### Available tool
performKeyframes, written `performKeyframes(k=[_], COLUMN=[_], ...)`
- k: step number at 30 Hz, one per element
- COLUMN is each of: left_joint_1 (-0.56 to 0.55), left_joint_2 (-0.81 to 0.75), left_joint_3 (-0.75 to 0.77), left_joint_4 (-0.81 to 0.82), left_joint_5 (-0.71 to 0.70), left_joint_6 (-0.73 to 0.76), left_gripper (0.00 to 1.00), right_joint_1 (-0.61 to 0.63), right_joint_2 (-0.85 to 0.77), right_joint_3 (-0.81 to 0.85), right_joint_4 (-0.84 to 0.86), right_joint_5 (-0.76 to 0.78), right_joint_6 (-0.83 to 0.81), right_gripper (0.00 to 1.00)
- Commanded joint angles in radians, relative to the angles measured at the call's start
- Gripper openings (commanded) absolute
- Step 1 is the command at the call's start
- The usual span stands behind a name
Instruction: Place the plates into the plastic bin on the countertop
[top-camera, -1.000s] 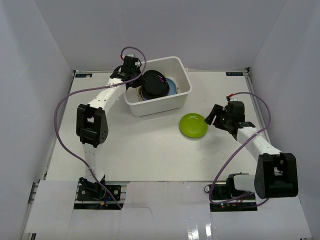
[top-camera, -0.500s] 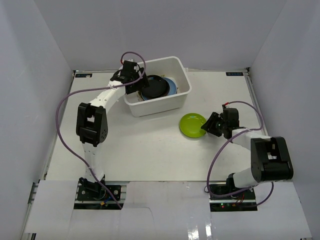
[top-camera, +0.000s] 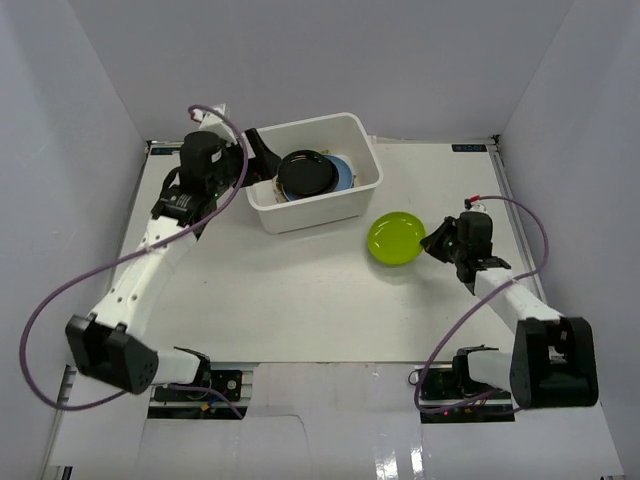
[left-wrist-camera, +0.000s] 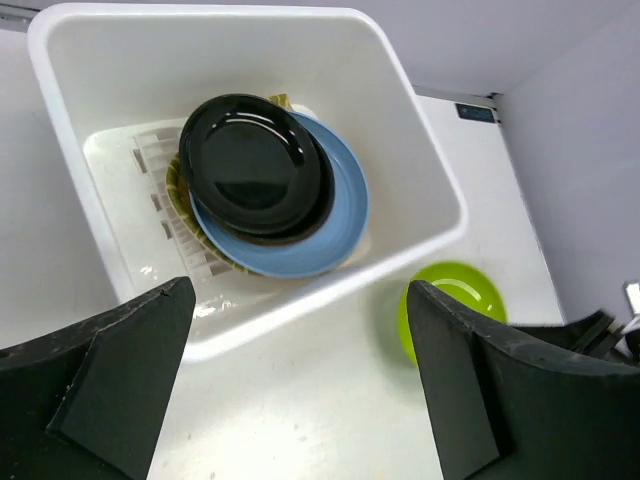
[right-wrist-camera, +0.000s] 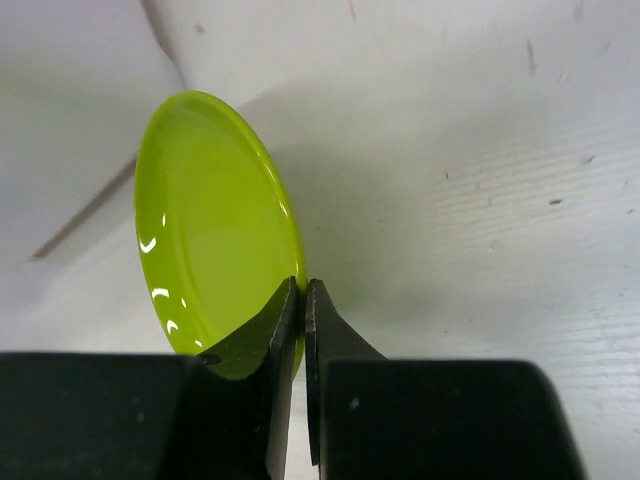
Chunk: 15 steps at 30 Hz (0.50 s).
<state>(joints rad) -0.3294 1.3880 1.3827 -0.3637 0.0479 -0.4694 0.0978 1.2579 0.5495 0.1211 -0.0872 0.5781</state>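
The white plastic bin (top-camera: 360, 135) (left-wrist-camera: 420, 130) stands at the back of the countertop (top-camera: 300, 290). Inside it a glossy black plate (top-camera: 306, 173) (left-wrist-camera: 250, 160) lies on a light blue plate (top-camera: 343, 172) (left-wrist-camera: 340, 225), with a straw-yellow edge (left-wrist-camera: 180, 195) showing underneath. My left gripper (top-camera: 258, 150) (left-wrist-camera: 300, 385) hangs open and empty over the bin's left rim. My right gripper (top-camera: 434, 243) (right-wrist-camera: 303, 300) is shut on the rim of the lime green plate (top-camera: 394, 238) (right-wrist-camera: 205, 230), which is tilted up off the countertop to the right of the bin.
Pale grey walls (top-camera: 70, 150) close in the countertop on three sides. The purple cables (top-camera: 120, 262) of both arms loop over the surface. Bare countertop lies between the bin and the arm bases.
My left gripper let go of the black plate in the bin, opened wide and drew back to the left. My right gripper closed on the green plate's rim and tipped it up.
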Motion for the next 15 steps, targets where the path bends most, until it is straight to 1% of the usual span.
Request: performKeyframes(k=[1,2,3,4,5,6,7,8,9,10,11,12,14,15], left_joint_1=[0.001,0.0,0.0,-0.002,-0.003,-0.005,-0.005,-0.005,-0.008,-0.013,-0.029,-0.036,-0.056,-0.062], left_joint_2=[-0.186,-0.229,-0.312,-0.351,-0.389,-0.47,-0.512,-0.549,-0.582,-0.636,-0.655,-0.673,-0.728,-0.745], left_joint_3=[-0.132,-0.166,-0.2,-0.267,-0.298,-0.366,-0.396,-0.422,-0.442,-0.462,-0.468,-0.476,-0.514,-0.528], left_joint_4=[0.014,0.023,0.028,0.034,0.045,0.054,0.068,0.069,0.068,0.062,0.042,0.037,0.034,0.032], left_joint_5=[0.059,0.066,0.07,0.078,0.082,0.086,0.09,0.093,0.096,0.095,0.083,0.079,0.046,0.026], left_joint_6=[0.057,0.063,0.064,0.067,0.068,0.069,0.072,0.075,0.083,0.089,0.095,0.109,0.118,0.12], left_gripper=[0.98,0.98,0.98,0.98,0.98,0.98,0.98,0.98,0.98,0.98,0.98,0.98,0.98,0.98], right_joint_1=[-0.009,-0.007,-0.006,-0.003,0.005,0.032,0.052,0.077,0.138,0.166,0.195,0.25,0.298,0.33], right_joint_2=[-0.215,-0.25,-0.299,-0.31,-0.311,-0.296,-0.276,-0.252,-0.185,-0.14,-0.097,-0.007,0.084,0.188], right_joint_3=[0.081,0.137,0.17,0.206,0.286,0.326,0.366,0.445,0.487,0.536,0.59,0.697,0.794,0.901], right_joint_4=[-0.076,-0.087,-0.093,-0.098,-0.11,-0.113,-0.116,-0.115,-0.115,-0.12,-0.126,-0.162,-0.158,-0.17], right_joint_5=[0.064,0.055,0.038,0.005,-0.009,-0.023,-0.043,-0.043,-0.034,-0.011,-0.003,0.006,0.055,0.058], right_joint_6=[-0.047,-0.052,-0.052,-0.052,-0.05,-0.053,-0.057,-0.064,-0.072,-0.092,-0.101,-0.112,-0.135,-0.136], right_gripper=[0.08,0.08,0.08,0.08,0.08,0.08,0.08,0.08,0.08,0.08,0.08,0.08,0.08,0.08])
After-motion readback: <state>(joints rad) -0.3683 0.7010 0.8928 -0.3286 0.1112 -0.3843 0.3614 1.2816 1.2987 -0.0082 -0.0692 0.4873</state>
